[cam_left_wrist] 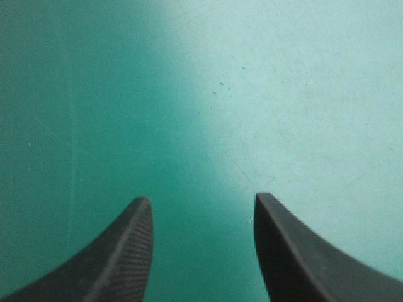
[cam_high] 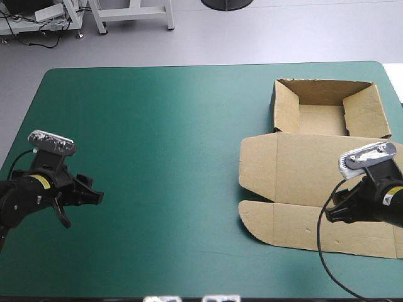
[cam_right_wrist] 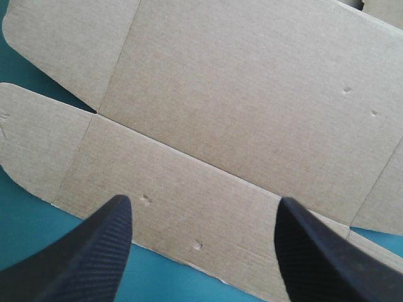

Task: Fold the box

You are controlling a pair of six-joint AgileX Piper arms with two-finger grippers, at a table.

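Note:
The brown box (cam_high: 315,163) sits at the table's right side as an open tray with raised walls at the far end and its lid lying flat toward the near edge. My right gripper (cam_high: 335,212) hovers over the flat lid's front strip (cam_right_wrist: 189,189), open, with nothing between its fingers (cam_right_wrist: 94,251). My left gripper (cam_high: 82,198) is far off at the table's left, open above bare teal-green cover (cam_left_wrist: 201,94), its fingers (cam_left_wrist: 126,251) apart and empty.
The teal-green table (cam_high: 176,157) stretches wide between the two arms. The tray's walls (cam_high: 286,110) stand near the far right corner. The lid's rounded side flaps (cam_high: 255,220) lie flat toward the table's middle.

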